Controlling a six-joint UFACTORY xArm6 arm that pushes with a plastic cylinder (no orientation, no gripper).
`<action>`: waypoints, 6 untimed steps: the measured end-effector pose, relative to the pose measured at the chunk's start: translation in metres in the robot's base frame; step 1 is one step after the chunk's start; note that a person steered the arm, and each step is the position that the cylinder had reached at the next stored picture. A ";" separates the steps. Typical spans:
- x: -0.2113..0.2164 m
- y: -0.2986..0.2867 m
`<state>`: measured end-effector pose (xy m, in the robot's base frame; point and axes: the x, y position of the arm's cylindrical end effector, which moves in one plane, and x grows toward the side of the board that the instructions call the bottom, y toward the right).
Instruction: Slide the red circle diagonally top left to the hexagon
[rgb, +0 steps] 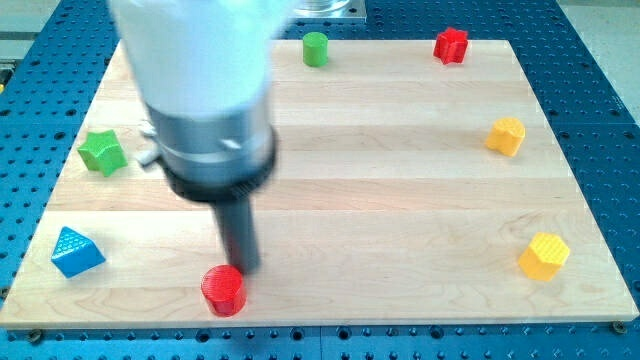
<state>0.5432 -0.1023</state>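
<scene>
The red circle (224, 290) stands near the board's bottom edge, left of centre. My tip (241, 266) is at the circle's upper right, touching or almost touching it. A yellow hexagon (544, 256) lies at the lower right. Another yellow block (506, 136), its shape unclear, sits at the right edge, higher up.
A green star-like block (102, 151) lies at the left. A blue triangle (75, 251) is at the lower left. A green cylinder (316, 48) and a red star-like block (451, 45) sit along the top edge. The arm's wide body (200, 90) hides the upper left of the wooden board (400, 200).
</scene>
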 end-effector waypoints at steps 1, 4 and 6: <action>-0.005 -0.053; 0.074 0.053; 0.009 0.178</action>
